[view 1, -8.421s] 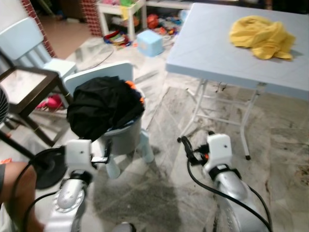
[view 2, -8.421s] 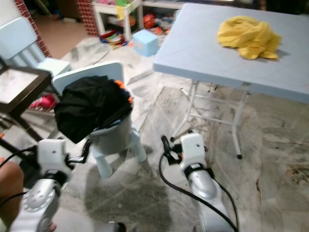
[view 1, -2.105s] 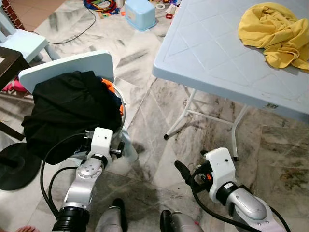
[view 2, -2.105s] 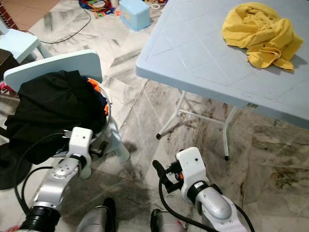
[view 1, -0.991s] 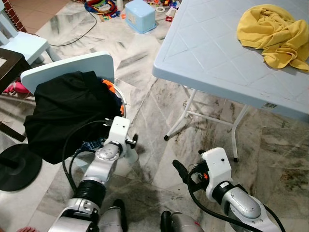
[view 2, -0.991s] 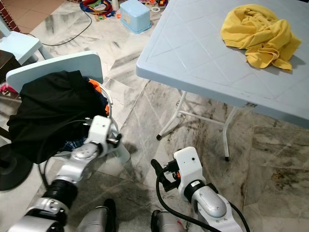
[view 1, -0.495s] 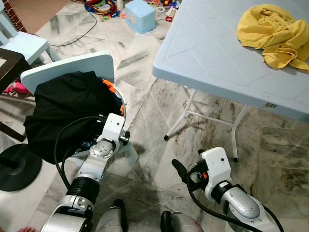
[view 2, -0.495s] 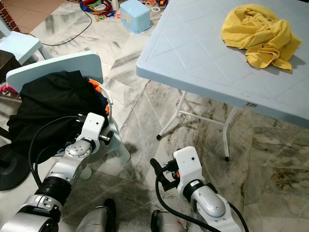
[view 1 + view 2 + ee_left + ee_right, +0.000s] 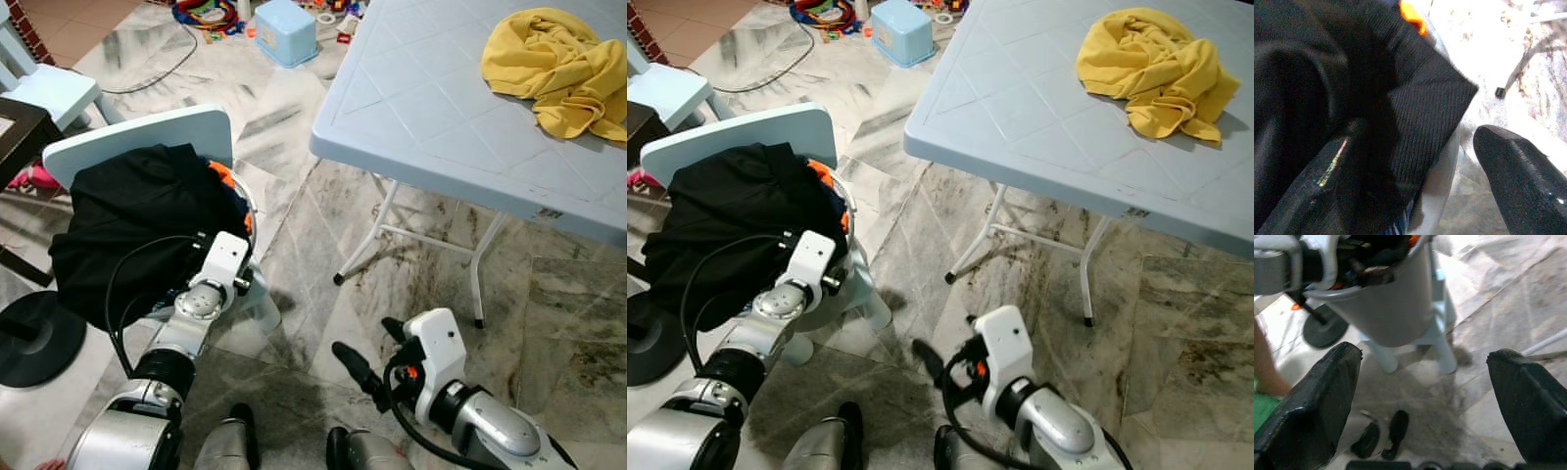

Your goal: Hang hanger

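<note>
A heap of black clothes fills a grey bucket standing on a small pale blue chair. A bit of orange pokes out at the heap's right edge; I cannot tell what it is. My left gripper is at the bucket's near rim. In the left wrist view it is open, with a fold of ribbed black cloth lying between the fingers. My right gripper hangs low over the floor, right of the chair, fingers wide open and holding nothing.
A pale blue folding table with a crumpled yellow cloth stands to the right. A black round stand base lies left of the chair. A blue box and toys sit far back. Bare marble floor lies between chair and table.
My left gripper has moved down from the chair's side to the bucket rim, into the black cloth. My right gripper has sunk a little and turned.
</note>
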`<state>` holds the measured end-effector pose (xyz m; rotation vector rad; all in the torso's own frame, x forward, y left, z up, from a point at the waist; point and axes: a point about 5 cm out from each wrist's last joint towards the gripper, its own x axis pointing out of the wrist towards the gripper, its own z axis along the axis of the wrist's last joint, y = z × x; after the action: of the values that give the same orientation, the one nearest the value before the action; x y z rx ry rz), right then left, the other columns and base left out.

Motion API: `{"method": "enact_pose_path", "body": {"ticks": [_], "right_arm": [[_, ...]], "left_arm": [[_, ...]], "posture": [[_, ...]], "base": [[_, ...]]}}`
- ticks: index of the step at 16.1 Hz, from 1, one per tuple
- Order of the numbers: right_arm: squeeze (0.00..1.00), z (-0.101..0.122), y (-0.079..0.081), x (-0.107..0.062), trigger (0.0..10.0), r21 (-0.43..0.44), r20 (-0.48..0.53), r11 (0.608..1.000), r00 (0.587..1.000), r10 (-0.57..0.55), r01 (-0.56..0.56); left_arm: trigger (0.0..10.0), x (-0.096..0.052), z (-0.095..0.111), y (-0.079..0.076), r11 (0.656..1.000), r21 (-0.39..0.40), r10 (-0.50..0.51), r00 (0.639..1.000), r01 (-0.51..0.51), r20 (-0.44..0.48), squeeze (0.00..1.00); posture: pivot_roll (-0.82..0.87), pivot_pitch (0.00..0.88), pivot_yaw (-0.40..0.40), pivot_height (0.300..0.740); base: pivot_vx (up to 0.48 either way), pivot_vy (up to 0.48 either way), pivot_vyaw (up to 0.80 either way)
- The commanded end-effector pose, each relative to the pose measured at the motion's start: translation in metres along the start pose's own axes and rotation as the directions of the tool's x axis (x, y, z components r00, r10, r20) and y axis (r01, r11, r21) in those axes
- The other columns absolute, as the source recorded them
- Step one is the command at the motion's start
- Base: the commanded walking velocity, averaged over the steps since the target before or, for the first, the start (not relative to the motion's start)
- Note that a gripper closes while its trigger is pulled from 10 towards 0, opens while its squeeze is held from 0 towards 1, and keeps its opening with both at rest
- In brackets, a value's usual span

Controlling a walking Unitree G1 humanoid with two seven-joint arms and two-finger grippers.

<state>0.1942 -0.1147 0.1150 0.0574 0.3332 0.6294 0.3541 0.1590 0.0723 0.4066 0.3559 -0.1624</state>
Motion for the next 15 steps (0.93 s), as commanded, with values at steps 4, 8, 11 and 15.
{"method": "enact_pose_path", "body": {"ticks": [4, 8, 11, 15], "right_arm": [[0.00, -0.0047, 0.0031, -0.0034, 10.0, 0.013, -0.033, 1.000, 0.999, 0.007, -0.007], [0.00, -0.0050, 0.0025, -0.0024, 10.0, 0.006, -0.039, 1.000, 0.999, 0.005, -0.004], [0.00, -0.0056, 0.0011, -0.0019, 10.0, 0.001, -0.044, 1.000, 0.999, -0.001, 0.001], [0.00, -0.0064, 0.0000, -0.0014, 10.0, -0.010, -0.045, 1.000, 0.999, -0.010, 0.010]], "left_arm": [[0.8, 0.0007, -0.0051, -0.0038, 0.999, 0.047, -0.001, 1.000, 0.001, 0.006, 0.00], [0.0, -0.0002, -0.0099, -0.0032, 0.998, 0.064, -0.001, 1.000, 0.001, 0.002, 0.00], [0.0, -0.0002, -0.0130, -0.0023, 0.998, 0.059, 0.008, 1.000, -0.007, -0.007, 0.00], [0.0, -0.0001, -0.0132, -0.0019, 0.999, 0.051, 0.020, 1.000, -0.019, -0.007, 0.00]], "posture": [[-0.10, 0.265, -0.042, 0.740], [-0.10, 0.264, -0.046, 0.740], [-0.10, 0.265, -0.047, 0.740], [-0.10, 0.262, -0.045, 0.740]], "base": [[0.000, 0.000, 0.00], [0.000, 0.000, 0.00], [0.000, 0.000, 0.00], [0.000, 0.000, 0.00]]}}
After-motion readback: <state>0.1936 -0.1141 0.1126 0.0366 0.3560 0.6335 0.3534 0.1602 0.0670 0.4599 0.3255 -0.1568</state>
